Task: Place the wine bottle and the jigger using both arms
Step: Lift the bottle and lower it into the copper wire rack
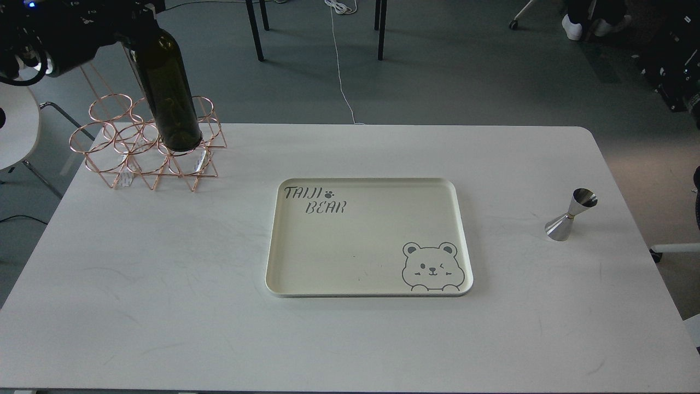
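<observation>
Jaws: the left gripper is seen only as a dark mass at the wine bottle's top; how far it is parted, and whether the neck is actually held, cannot be told. The right gripper is in view as a dark mass at the top-right edge.
Wine bottle: it is seen at the far left, tilted, its base over a ring of the copper wire rack; whether the base rests in the ring or hangs just above cannot be told.
Jigger: it is stood upright on the white table, well apart to the right of the cream tray, untouched.
Step in hand: the bottle is judged to be at the rack, being lifted out or set in.
Doing it well: the bottle should be kept in line with the ring, so that the thin wire is not caught or dragged.
Bottle's look: dark olive-green glass, unlabelled, by far the tallest thing.
Jigger's look: small, shiny silver, hourglass-shaped.
</observation>
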You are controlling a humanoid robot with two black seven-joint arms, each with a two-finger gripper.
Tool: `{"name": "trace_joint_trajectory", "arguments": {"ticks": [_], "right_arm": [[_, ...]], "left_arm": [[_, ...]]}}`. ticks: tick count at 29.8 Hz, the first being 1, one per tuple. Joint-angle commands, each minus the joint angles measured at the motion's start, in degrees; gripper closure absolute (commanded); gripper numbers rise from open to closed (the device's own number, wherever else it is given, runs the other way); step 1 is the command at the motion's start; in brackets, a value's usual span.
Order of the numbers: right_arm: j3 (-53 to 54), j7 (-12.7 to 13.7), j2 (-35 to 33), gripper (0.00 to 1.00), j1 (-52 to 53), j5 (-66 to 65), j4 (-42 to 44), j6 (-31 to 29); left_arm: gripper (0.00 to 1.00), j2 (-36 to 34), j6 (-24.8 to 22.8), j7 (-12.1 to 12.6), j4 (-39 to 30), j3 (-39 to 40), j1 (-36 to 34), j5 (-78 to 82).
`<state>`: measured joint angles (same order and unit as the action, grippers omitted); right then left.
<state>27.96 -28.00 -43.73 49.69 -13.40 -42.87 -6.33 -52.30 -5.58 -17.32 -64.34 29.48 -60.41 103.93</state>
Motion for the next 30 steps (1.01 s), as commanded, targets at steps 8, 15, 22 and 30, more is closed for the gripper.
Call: {"name": "trace_joint_trajectory", "arguments": {"ticks": [8,15,22,30], "right_arm": [[-0.01,0.0,0.05,0.04,-0.11,0.04,-0.02,0.09],[-0.01,0.0,0.05,0.04,-0.38,-0.05,-0.02,0.09],[-0.01,0.0,0.05,0.04,-0.38,0.04,-0.02,0.09],[0.08,0.0,0.05,0.04,-0.55,0.04,-0.02,0.09]], "left_arm": [[0.85,0.44,0.21,0.09,1.32,-2.58,0.47,-0.83],[0.7,1.94,3.29,0.09,4.22,-4.52,0.56,-1.18],[0.61,2.73,3.46,-0.09,5.98,-7.15,0.73,-2.41],[0.5,2.82,4.61,0.09,5.98,-7.6,0.91,-4.08]]}}
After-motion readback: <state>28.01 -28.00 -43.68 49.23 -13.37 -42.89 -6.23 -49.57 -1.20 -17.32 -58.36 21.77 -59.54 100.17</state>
